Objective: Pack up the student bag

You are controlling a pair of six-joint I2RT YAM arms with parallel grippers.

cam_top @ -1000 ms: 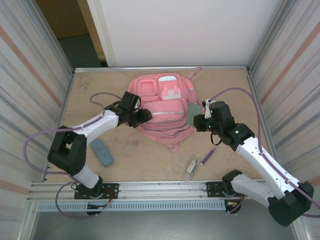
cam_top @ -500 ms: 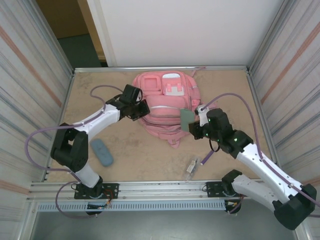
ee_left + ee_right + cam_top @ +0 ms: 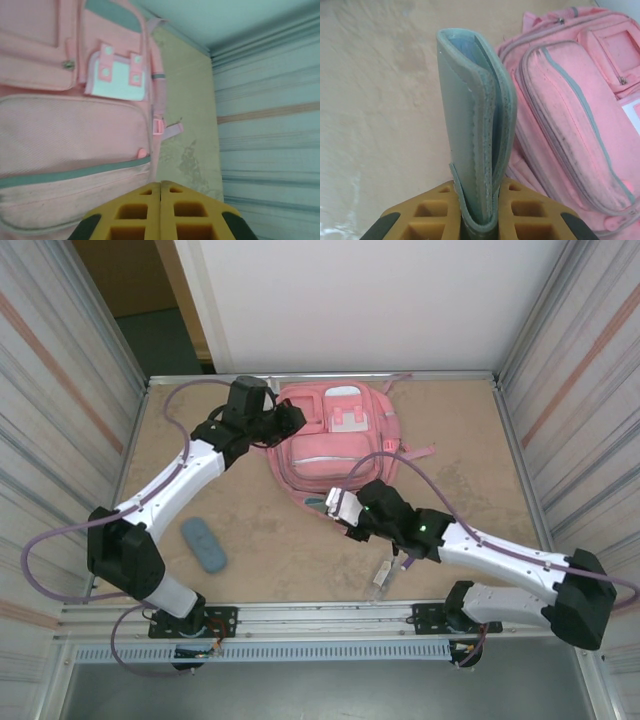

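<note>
The pink student bag [image 3: 335, 440] lies flat at the back middle of the table, pockets up. My left gripper [image 3: 285, 420] is at its upper left corner; its yellow fingers [image 3: 160, 186] are pressed together and nothing shows between them, with the student bag [image 3: 65, 135] beneath and beyond them. My right gripper [image 3: 336, 508] is at the bag's near edge, shut on a pale teal folded wallet-like case [image 3: 470, 115] that stands upright out of the gripper [image 3: 480, 192]. The student bag [image 3: 570, 110] lies just behind that case.
A blue-grey oblong case [image 3: 203, 544] lies at the front left. A purple pen [image 3: 405, 562] and a small clear packet [image 3: 383, 575] lie near the front edge under the right arm. A pink strap [image 3: 420, 452] trails right of the bag. Striped walls stand at the table's sides.
The left gripper swung toward the back along the bag's left side, and the bag shifted back. The right gripper carried the teal case from the bag's right side to its near edge.
</note>
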